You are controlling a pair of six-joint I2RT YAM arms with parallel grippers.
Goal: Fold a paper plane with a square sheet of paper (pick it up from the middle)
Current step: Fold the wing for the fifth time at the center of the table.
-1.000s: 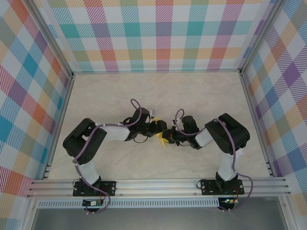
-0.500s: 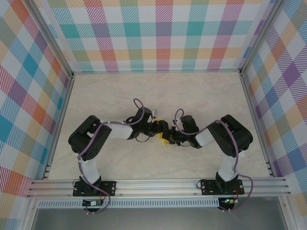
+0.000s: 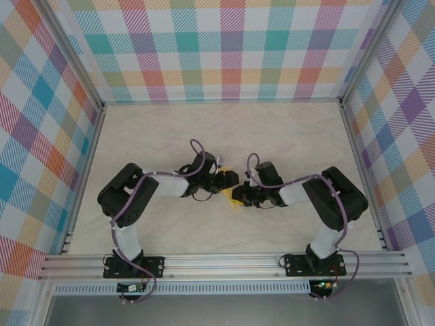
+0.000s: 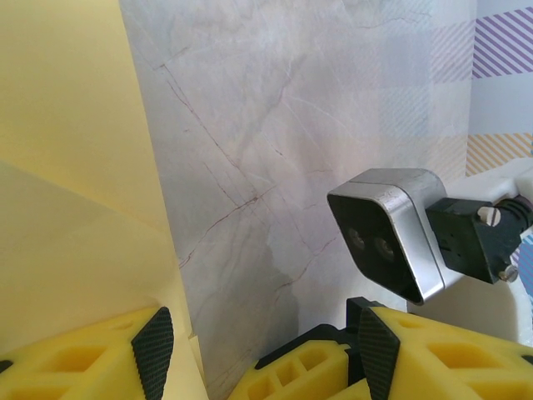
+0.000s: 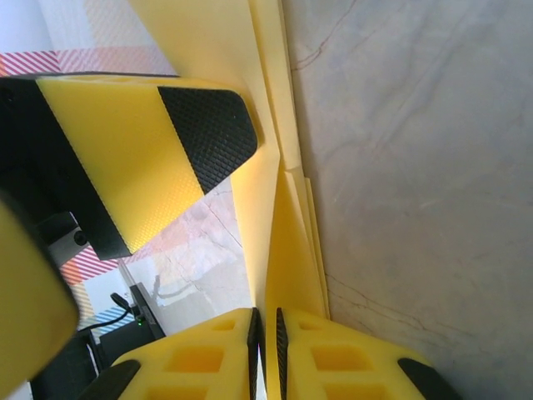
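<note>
Right wrist view had the right fingers [image 5: 350, 358] slightly apart around the folded yellow paper [image 5: 287, 242], its layers in the narrow gap between their pads. From that gap the paper ran away from the fingers edge-on in stacked layers, its creased edges just beside the marbled counter [image 5: 416, 167] on the fingers' right. Farther out on their left, one of the left fingers [image 5: 133, 158] jutted in, the tip of its black ribbed pad at the paper's face; whether it touched could not be told. In the left wrist view the left fingers [image 4: 433, 362] stood spread, with bare counter [image 4: 316, 100] in the gap between them. The paper [image 4: 67, 167] lay along the finger on the left of that view and stretched away beyond it. Past the other finger sat the silver-fronted wrist camera [image 4: 391, 233] of the right arm. From the top external view, the two sets of fingers [image 3: 228, 180] [image 3: 239, 195] met tip to tip, a sliver of paper [image 3: 229, 199] showing between them
</note>
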